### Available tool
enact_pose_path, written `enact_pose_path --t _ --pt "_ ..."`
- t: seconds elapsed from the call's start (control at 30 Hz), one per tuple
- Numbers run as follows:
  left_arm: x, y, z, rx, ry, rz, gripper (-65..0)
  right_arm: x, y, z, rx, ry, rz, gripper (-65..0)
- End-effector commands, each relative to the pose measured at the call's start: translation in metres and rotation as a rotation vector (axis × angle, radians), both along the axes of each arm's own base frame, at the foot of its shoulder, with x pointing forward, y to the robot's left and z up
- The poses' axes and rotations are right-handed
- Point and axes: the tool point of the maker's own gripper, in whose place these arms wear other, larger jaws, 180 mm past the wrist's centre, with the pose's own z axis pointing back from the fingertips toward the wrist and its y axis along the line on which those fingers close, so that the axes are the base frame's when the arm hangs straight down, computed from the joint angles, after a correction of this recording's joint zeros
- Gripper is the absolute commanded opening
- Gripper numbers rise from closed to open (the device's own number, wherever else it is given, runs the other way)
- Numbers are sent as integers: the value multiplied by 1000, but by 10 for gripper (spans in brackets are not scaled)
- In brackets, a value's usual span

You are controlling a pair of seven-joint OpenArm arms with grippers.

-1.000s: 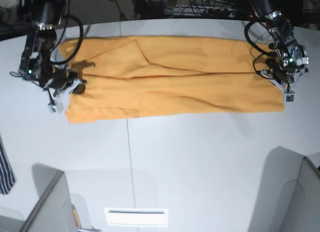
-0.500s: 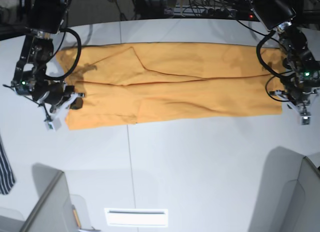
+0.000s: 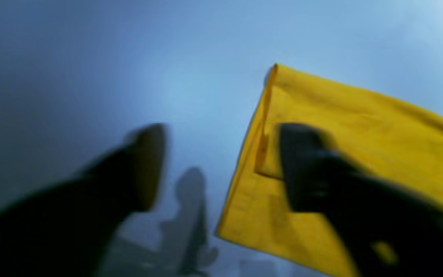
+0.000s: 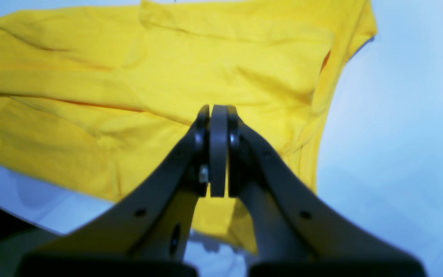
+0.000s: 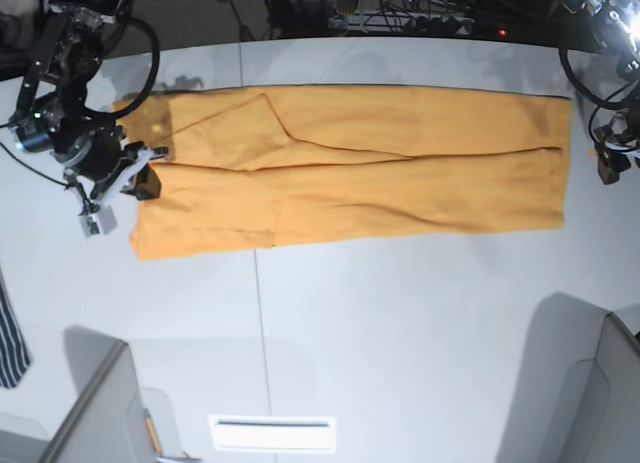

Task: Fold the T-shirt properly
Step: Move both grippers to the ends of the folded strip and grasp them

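Note:
The orange-yellow T-shirt [image 5: 350, 168] lies flat on the white table [image 5: 400, 323], folded lengthwise into a long band. My left gripper [image 5: 610, 165] is just off the shirt's right end. In the left wrist view it [image 3: 221, 165] is open and empty, blurred, with one finger [image 3: 306, 169] over the shirt's corner [image 3: 360, 127]. My right gripper [image 5: 135, 183] is at the shirt's left end. In the right wrist view it [image 4: 218, 150] is shut with nothing visible in it, above the cloth [image 4: 167, 69].
A dark navy striped garment [image 5: 10, 333] hangs at the left edge. Grey bins stand at the front left [image 5: 100, 413] and front right [image 5: 590, 393]. A white label [image 5: 272, 433] sits at the front edge. Cables [image 5: 400, 18] run behind the table.
Both arms have moved outward and back from the shirt's ends. The left gripper has gone from the shirt's right edge to beyond it. The shirt lies still.

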Motion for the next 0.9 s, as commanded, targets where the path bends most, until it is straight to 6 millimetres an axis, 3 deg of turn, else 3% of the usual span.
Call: enact_pose_path --t 0.0,0.1,0.37,0.7,0.87 --pt "8 1 7 7 -33 -19 -94 8 1 11 2 -49 6 -650" --pt "9 -5 -21 -45 25 -71 -18 7 7 10 29 -48 -6 -650" --pt "10 -10 -77 -109 75 -113 -81 6 9 8 32 -41 -5 -650" --pt "10 -14 -101 -178 92 -88 -81 6 11 8 35 -41 0 -650" --pt "13 -28 -118 -224 127 -114 -81 5 12 8 35 -40 2 -650"
